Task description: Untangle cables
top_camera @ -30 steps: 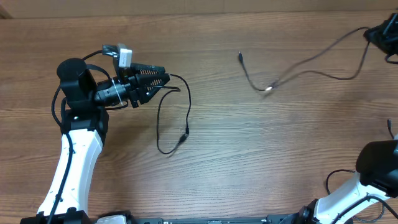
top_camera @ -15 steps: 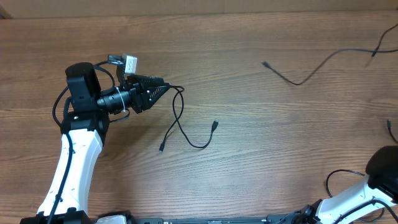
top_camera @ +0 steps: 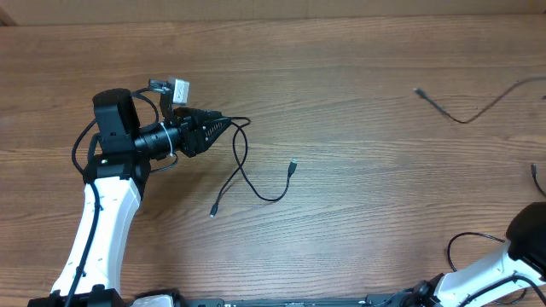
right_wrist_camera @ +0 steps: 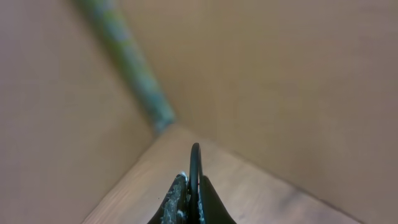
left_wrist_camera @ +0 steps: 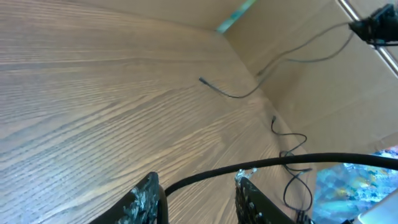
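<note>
L hand (left_wrist_camera: pixel 196 186) over desk's (top_camera: pixel 358 222) left side: fingers apart, not clamped, looped cable (top_camera: pixel 243 175) passing btwn them. From there it runs toward the near edge and bends into a U; one plug aims down-left, the other up-right. Far cable (top_camera: pixel 465 118), top right, lies roughly left-right, free plug pointing left. R hand (right_wrist_camera: pixel 193 183) pinched tight on it.

The left arm (top_camera: pixel 98 213) rises from the lower left of the frame. Its wrist bends so the left gripper (top_camera: pixel 222 125) points right, fingers (left_wrist_camera: pixel 144 198) apart. The right arm (top_camera: pixel 512 247) sits at the lower right, and the right gripper (right_wrist_camera: pixel 190 184) is pinched closed on a thin cable (right_wrist_camera: pixel 195 155).
</note>
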Controlling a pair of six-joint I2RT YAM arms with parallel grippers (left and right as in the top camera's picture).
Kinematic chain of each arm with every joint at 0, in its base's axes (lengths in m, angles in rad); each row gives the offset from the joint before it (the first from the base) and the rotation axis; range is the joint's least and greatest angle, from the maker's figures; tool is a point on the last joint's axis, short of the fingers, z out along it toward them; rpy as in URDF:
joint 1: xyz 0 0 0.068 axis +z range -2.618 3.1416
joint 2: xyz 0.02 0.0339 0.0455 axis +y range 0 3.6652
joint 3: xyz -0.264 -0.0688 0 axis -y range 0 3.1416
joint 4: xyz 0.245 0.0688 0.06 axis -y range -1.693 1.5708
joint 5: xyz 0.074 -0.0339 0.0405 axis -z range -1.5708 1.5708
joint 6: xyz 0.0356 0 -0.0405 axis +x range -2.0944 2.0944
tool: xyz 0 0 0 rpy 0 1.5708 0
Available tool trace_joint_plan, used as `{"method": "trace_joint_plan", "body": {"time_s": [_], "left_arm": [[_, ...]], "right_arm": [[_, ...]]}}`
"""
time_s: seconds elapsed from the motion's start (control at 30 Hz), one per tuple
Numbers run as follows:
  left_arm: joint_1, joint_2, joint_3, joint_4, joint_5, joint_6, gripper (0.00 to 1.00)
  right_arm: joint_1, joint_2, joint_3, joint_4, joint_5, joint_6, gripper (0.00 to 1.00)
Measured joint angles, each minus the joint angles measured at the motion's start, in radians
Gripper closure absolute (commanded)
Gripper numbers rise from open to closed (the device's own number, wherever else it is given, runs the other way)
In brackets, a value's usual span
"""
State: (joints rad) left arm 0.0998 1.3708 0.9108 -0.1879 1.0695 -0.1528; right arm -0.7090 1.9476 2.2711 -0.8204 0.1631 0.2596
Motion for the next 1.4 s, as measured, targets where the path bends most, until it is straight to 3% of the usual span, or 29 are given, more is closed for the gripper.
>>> {"method": "trace_joint_plan", "body": {"time_s": [0.23,0.6,0.73,0.8,0.87,0.97,1.0,1.07,1.13,1.27,1.4], "left_arm": [[0.0,0.0,0.0,0.0,-0.017,0.0,0.89],[-0.002,0.0,0.0,0.0,-0.021,0.004,0.89],[-0.002,0.0,0.0,0.0,-0.024,0.004,0.89],[-0.002,0.0,0.0,0.0,-0.024,0.004,0.89],[-0.002,0.0,0.0,-0.001,-0.024,0.004,0.89],[-0.002,0.0,0.0,0.0,-0.024,0.004,0.89],[-0.002,0.0,0.0,-0.001,-0.024,0.004,0.89],[-0.002,0.0,0.0,-0.001,-0.025,0.004,0.89],[-0.002,0.0,0.0,0.0,-0.027,0.004,0.89],[-0.002,0.0,0.0,-0.001,-0.027,0.004,0.93],[-0.002,0.0,0.0,-0.013,-0.027,0.004,0.94]], "right_arm": [[-0.105,0.0,0.0,-0.004,0.114,0.085,0.96],[-0.113,0.024,-0.018,-0.077,-0.083,0.103,0.96],[-0.113,0.122,-0.035,-0.134,-0.167,0.089,0.96],[-0.113,0.169,-0.04,-0.16,-0.183,0.085,0.88],[-0.113,0.21,-0.044,-0.185,-0.19,0.078,0.67],[-0.113,0.252,-0.052,-0.209,-0.2,0.075,0.52],[-0.113,0.257,-0.053,-0.214,-0.202,0.076,0.35],[-0.113,0.259,-0.053,-0.22,-0.203,0.077,0.15],[-0.113,0.259,-0.053,-0.224,-0.208,0.082,0.04],[-0.113,0.259,-0.053,-0.252,-0.243,0.079,0.0],[-0.114,0.259,-0.053,-0.311,-0.529,-0.036,0.0]]}}
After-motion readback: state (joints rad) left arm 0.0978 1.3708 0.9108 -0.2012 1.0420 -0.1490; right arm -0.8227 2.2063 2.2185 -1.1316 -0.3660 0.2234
